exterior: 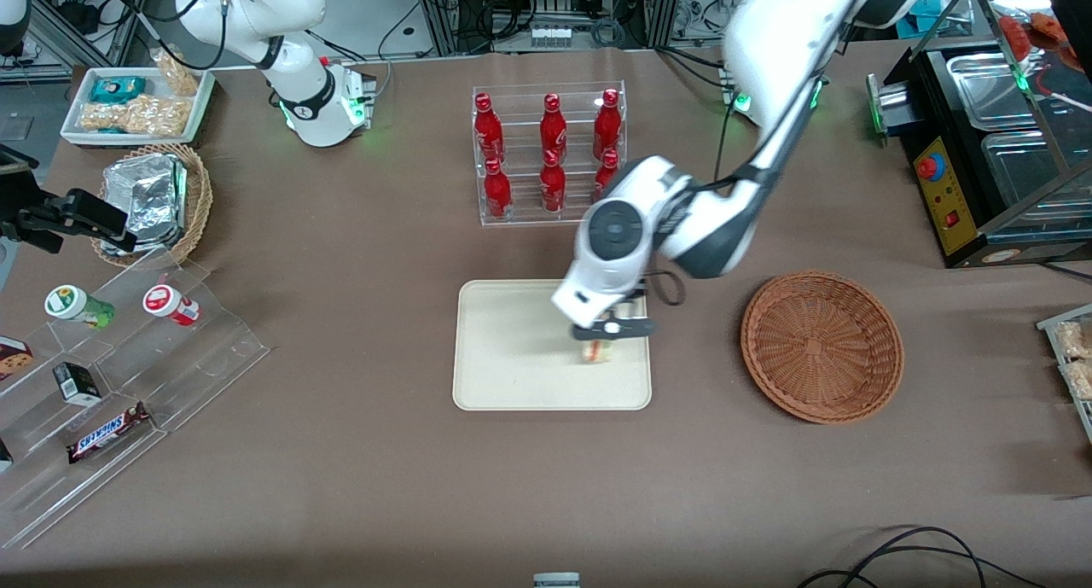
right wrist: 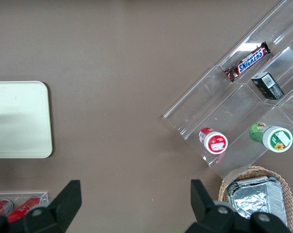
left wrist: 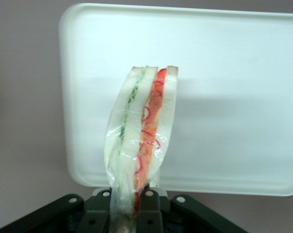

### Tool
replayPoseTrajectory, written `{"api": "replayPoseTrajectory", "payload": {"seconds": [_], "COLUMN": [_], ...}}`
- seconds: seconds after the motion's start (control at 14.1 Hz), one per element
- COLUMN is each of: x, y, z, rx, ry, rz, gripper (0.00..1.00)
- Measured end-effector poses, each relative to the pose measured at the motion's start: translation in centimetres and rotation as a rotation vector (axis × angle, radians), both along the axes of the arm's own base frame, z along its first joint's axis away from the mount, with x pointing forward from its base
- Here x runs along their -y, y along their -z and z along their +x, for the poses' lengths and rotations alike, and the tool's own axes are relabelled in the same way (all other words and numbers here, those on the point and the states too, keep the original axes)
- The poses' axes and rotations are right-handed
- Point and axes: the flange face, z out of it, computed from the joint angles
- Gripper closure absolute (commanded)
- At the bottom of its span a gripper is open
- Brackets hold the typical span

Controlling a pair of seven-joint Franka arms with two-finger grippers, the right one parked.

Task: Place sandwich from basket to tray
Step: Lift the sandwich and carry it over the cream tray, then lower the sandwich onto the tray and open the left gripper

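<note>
Gripper (exterior: pixel 612 328) clamped on sandwich (left wrist: pixel 141 141), over tray (exterior: pixel 512 375) near edge facing basket (exterior: pixel 821 346); rest of tray bare.

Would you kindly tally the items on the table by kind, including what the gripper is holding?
Red bottles in the clear rack: 6
Wicker baskets: 2
Cream tray: 1
Sandwich, held over the tray by the left gripper: 1
Lidded cups on the clear steps: 2
Snickers bar: 1
Total: 13
</note>
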Motion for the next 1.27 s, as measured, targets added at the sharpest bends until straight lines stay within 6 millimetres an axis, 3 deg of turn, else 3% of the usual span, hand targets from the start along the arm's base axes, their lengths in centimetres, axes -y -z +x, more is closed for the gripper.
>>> {"api": "replayPoseTrajectory", "payload": {"seconds": [0.14, 0.28, 0.71, 0.85, 0.92, 1.06, 1.27], "x": [3.8, 5.4, 5.1, 5.1, 5.1, 5.1, 5.3], "y": [1.6, 2.9, 3.2, 4.5, 5.4, 6.5, 6.1], "z": [-0.9, -1.5, -0.6, -0.4, -0.4, -0.4, -0.3], "rx": [0.034, 0.051, 0.065, 0.066, 0.065, 0.060, 0.067], "ry": [0.007, -0.009, -0.086, -0.092, -0.094, -0.096, -0.105], "rz": [-0.045, -0.062, -0.063, -0.068, -0.069, -0.067, -0.076], "gripper": [0.93, 0.93, 0.91, 0.87, 0.77, 0.00, 0.00]}}
